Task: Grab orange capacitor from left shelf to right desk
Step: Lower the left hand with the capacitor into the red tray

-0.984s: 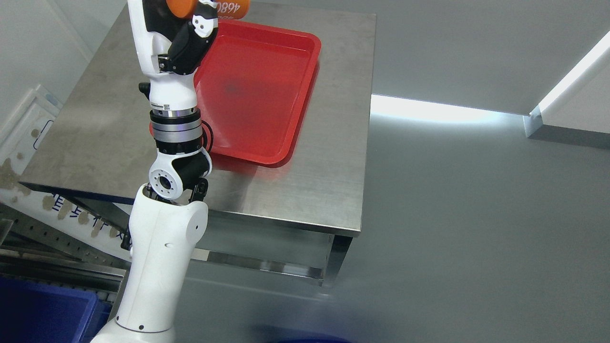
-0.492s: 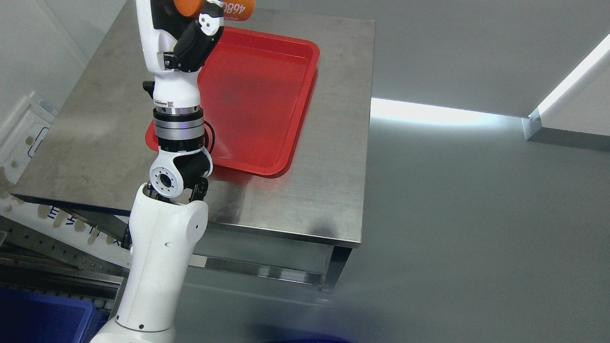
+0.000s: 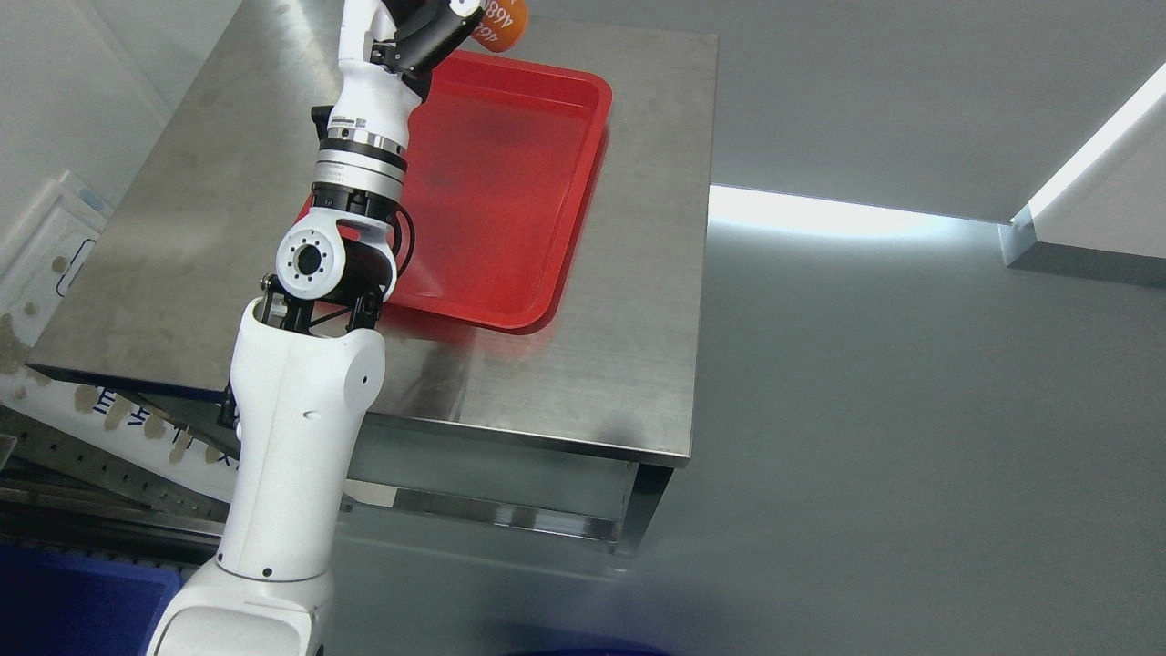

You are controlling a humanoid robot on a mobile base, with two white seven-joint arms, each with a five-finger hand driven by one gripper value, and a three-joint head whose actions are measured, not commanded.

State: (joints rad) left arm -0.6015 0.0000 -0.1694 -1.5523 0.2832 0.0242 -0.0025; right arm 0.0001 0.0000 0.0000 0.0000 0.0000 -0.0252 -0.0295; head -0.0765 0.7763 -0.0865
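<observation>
Steel surface (image 3: 592, 364) carrying a red tray (image 3: 510, 182).
At the top edge, the left hand (image 3: 428, 23) grips the orange capacitor (image 3: 506, 23), which pokes out rightward above the tray's far rim.

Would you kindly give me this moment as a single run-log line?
left hand: shut on orange capacitor, raised at far edge of red tray | tray: on steel desk, nothing in it | right arm: not in view

The left hand (image 3: 428, 23) has moved up and to the right, mostly out of the top edge, taking the orange capacitor (image 3: 506, 23) along over the red tray (image 3: 510, 182).
</observation>
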